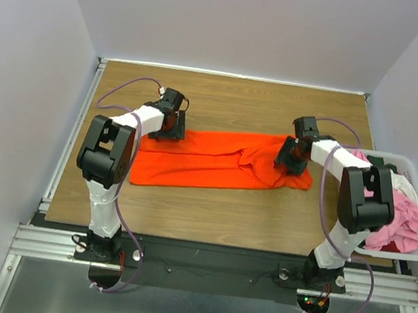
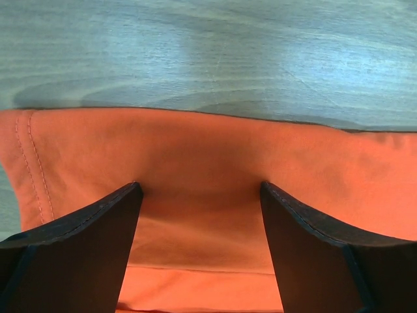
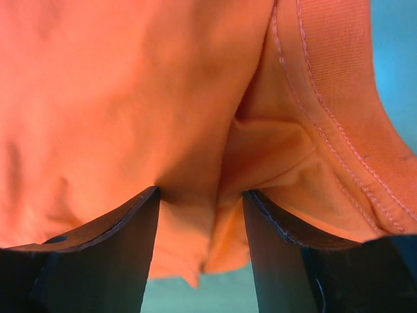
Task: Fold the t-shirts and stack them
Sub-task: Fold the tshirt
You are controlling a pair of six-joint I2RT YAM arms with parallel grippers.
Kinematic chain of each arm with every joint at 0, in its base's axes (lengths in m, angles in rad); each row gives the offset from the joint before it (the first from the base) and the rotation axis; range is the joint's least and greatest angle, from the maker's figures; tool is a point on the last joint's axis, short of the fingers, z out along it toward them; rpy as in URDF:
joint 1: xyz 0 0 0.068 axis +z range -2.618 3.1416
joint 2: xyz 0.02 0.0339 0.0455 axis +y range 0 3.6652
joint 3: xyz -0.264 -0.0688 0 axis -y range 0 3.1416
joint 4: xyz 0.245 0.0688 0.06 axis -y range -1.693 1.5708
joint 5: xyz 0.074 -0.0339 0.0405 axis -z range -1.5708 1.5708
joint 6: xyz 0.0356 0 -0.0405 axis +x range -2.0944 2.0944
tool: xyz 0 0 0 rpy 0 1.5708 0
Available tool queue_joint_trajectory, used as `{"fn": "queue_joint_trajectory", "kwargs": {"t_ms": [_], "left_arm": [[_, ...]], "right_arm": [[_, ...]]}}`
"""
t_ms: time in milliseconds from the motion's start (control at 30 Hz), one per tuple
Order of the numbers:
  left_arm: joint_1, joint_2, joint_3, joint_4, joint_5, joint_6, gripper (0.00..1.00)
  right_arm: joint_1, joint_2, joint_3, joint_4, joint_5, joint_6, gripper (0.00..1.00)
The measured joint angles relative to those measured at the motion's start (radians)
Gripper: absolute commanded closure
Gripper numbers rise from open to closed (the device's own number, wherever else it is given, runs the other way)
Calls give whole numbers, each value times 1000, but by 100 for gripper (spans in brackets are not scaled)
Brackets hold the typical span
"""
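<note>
A bright orange t-shirt [image 1: 208, 160] lies spread across the middle of the wooden table, bunched at its right end. My left gripper [image 1: 168, 126] is at the shirt's far left edge. In the left wrist view it [image 2: 200, 189] is open, both fingertips pressed on flat orange cloth [image 2: 208, 143] near a stitched hem. My right gripper [image 1: 291, 156] is on the bunched right end. In the right wrist view it [image 3: 201, 193] is open, with a raised fold of the orange cloth [image 3: 130, 85] between its fingers. A pink shirt [image 1: 403, 219] and a white one [image 1: 404, 184] lie in the bin. A dark green shirt shows there too.
A white plastic bin [image 1: 396, 157] stands at the table's right edge, beside the right arm. Bare wood [image 1: 232, 101] shows behind the shirt and in front of it. Grey walls close in the left, back and right sides.
</note>
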Motion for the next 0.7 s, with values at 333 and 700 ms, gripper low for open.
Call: {"fn": "queue_joint_trajectory", "kwargs": {"t_ms": [333,700], "left_arm": [[93,-197,-269,150,242,-197,18],[-187,-582,-719,274,549,-752,12]], "right_arm": [[-3,547,759,41,29,-215,40],[-3,771,1116,49,-85,-358,34]]}}
